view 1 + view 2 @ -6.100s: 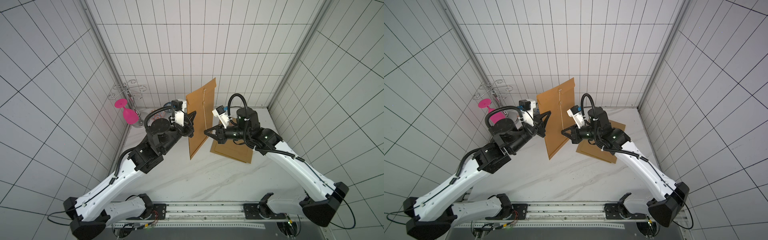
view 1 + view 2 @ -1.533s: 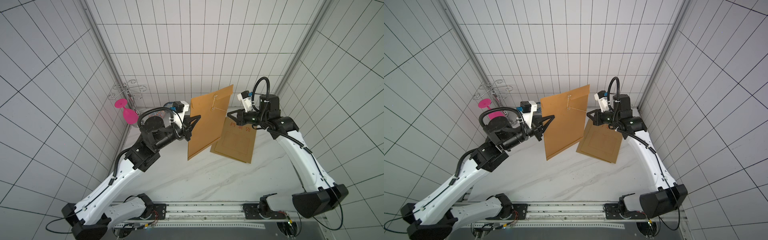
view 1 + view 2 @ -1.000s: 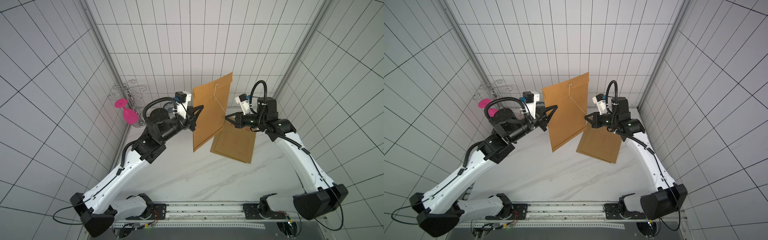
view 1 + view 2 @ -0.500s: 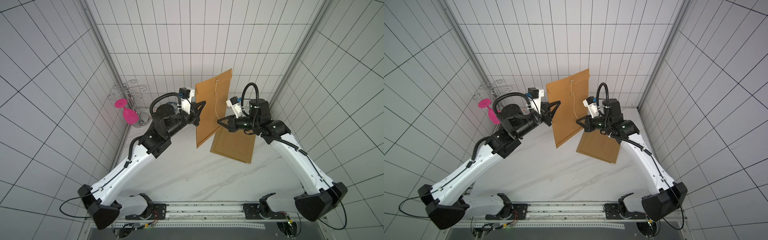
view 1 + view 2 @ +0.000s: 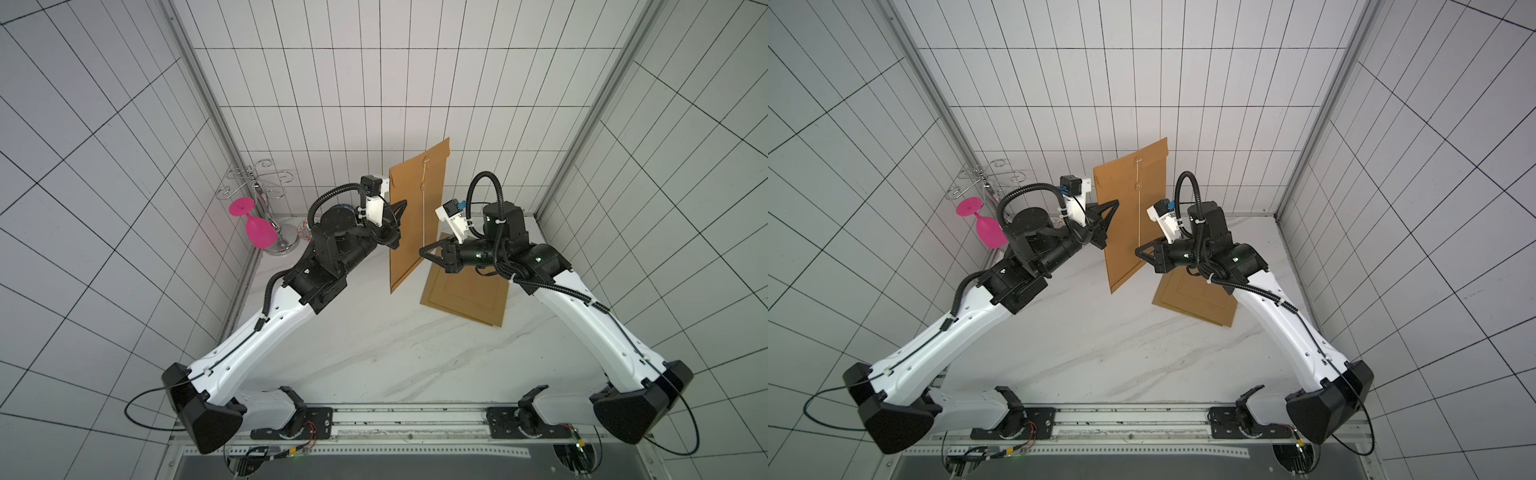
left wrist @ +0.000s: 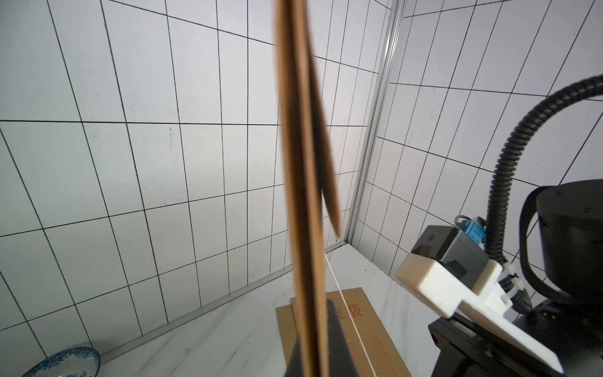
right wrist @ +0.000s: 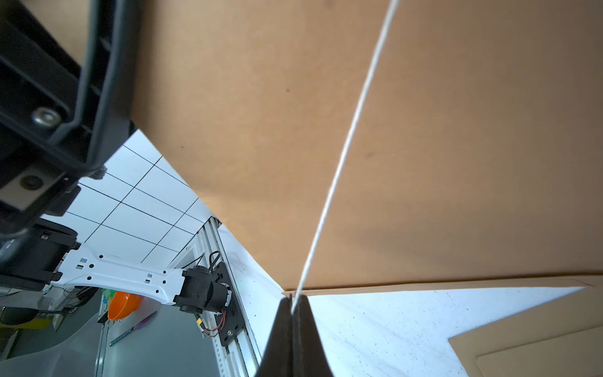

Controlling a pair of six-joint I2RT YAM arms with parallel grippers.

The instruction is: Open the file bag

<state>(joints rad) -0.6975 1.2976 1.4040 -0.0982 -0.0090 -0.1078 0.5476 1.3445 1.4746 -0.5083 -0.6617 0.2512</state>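
A brown file bag [image 5: 411,224] [image 5: 1125,224] hangs upright above the table, and my left gripper [image 5: 404,203] [image 5: 1117,203] is shut on its left edge. In the left wrist view the bag [image 6: 300,196] is edge-on between the left gripper's [image 6: 310,365] jaws, with its flap standing slightly off its face. A white string [image 5: 423,216] [image 7: 339,163] runs down the bag's face from the clasp. My right gripper [image 5: 421,250] [image 7: 292,313] is shut on the string's lower end, close to the bag's right edge.
A second brown file bag [image 5: 469,291] [image 5: 1200,299] lies flat on the marble table under the right arm. A pink goblet [image 5: 259,230] and a wire rack [image 5: 257,183] stand at the back left, with a blue patterned bowl [image 6: 65,362] near them.
The right gripper, with the string, has swung from right of the bag leftward and down. The string now runs down the bag's face. The left arm has shifted the bag slightly right.
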